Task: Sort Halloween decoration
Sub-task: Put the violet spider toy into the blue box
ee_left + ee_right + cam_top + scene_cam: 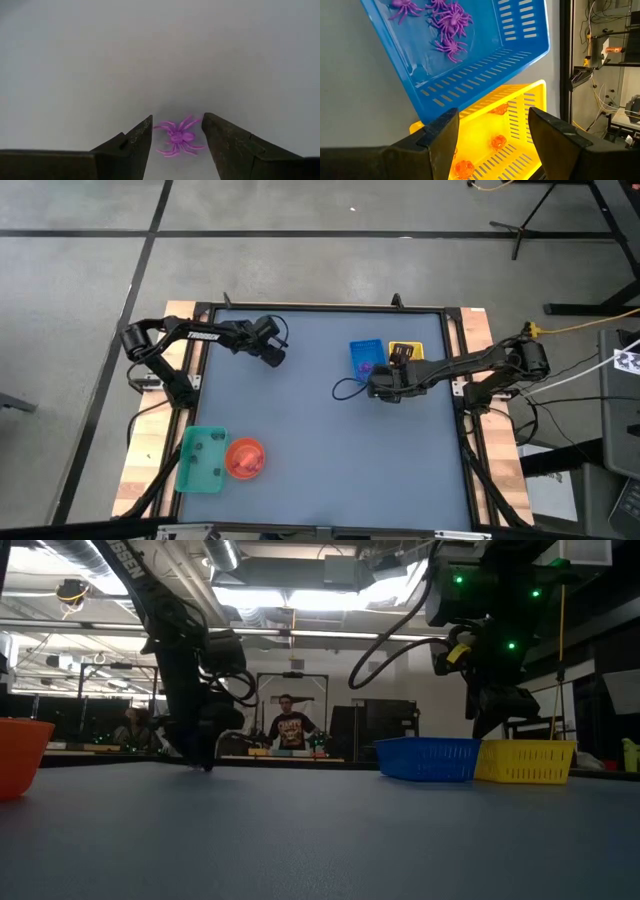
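A purple spider point(179, 138), one Halloween decoration, lies flat on the grey table. My left gripper point(177, 120) points steeply down over it at the table's far left point(272, 353), open, with one finger on either side of the spider. My right gripper point(492, 117) hangs open and holds nothing, just near of the two trays at the far right point(372, 388). The blue tray point(485, 60) holds several purple spiders point(447, 20). The yellow tray point(520, 130) holds orange pieces point(496, 142).
A green tray point(202, 460) with a few dark specks and a round orange bowl point(245, 458) stand at the near left. The blue tray point(366, 356) and the yellow tray point(405, 352) sit side by side. The table's middle point(300, 440) is bare. People show in the room behind point(290, 725).
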### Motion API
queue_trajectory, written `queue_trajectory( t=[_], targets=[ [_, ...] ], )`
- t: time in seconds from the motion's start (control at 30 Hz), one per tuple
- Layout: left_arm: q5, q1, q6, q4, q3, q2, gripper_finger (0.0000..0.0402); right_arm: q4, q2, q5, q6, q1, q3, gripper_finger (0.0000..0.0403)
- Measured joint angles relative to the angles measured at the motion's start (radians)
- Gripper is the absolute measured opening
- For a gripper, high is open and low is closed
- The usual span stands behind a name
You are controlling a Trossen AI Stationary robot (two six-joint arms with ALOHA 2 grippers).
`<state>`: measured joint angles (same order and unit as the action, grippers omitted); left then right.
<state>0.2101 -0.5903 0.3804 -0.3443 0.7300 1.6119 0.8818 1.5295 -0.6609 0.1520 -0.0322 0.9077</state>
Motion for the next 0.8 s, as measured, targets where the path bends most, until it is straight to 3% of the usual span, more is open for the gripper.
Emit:
queue_trajectory(
  t=[0.33, 0.8],
  targets=[
    [-0.004, 0.000, 0.084, -0.026, 0.000, 0.002, 0.0171, 0.000, 0.000, 0.000, 0.000, 0.000, 0.000, 0.0239],
    [-0.012, 0.000, 0.116, -0.029, -0.002, 0.003, 0.0107, 0.000, 0.000, 0.000, 0.000, 0.000, 0.000, 0.0239]
  ],
)
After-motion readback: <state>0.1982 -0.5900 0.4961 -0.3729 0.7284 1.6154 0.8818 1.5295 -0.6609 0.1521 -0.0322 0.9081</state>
